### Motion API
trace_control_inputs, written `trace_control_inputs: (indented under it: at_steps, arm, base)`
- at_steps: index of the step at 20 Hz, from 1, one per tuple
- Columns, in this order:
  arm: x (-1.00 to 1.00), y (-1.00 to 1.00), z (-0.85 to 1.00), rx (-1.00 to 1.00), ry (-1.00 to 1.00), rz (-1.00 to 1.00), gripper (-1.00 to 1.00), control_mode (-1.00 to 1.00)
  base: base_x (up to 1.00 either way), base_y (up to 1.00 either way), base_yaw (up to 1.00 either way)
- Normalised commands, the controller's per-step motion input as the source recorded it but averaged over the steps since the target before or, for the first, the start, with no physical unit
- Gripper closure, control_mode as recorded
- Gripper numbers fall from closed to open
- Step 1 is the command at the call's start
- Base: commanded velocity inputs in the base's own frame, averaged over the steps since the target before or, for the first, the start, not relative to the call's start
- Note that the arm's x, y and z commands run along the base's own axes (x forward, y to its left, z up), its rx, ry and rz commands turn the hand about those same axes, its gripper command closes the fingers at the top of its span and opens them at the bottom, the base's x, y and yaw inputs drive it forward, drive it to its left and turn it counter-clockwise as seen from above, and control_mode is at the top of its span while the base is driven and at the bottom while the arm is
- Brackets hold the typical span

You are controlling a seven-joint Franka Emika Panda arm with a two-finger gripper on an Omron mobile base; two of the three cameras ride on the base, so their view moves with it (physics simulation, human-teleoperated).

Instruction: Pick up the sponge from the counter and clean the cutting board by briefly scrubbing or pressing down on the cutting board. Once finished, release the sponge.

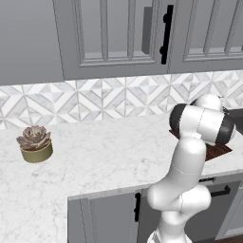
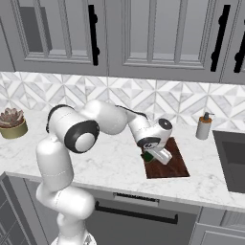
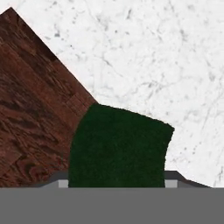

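Sponge [image 3: 117, 146] is pinched in the jaws, held low at the cutting board's [image 2: 173, 165] 9 o'clock edge over the table [image 2: 115, 158], likely positioned for scrubbing.

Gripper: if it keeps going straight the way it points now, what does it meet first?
The gripper is shut on the sponge, pointing down at the edge of the cutting board. The sponge would likely land partly on the board, partly on the counter; depth is unclear.
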Motion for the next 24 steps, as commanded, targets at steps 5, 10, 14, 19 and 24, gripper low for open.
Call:
trace_control_inputs:
  at_steps: [5,10,14,19,24]
  arm:
    - [0.67,0.0,0.0,0.0,-0.01,0.05,1.0,-1.0]
    - [0.64,0.0,0.0,0.0,0.0,0.08,1.0,-1.0]
    - [0.57,0.0,0.0,0.0,-0.01,0.08,1.0,-1.0]
    - [0.56,0.0,-0.04,0.0,-0.03,0.09,1.0,-1.0]
    - [0.47,0.0,-0.12,0.0,-0.05,0.11,1.0,-1.0]
  base:
    - [0.0,0.0,0.0]
    - [0.0,0.0,0.0]
    - [0.0,0.0,0.0]
    - [0.0,0.0,0.0]
    - [0.0,0.0,0.0]
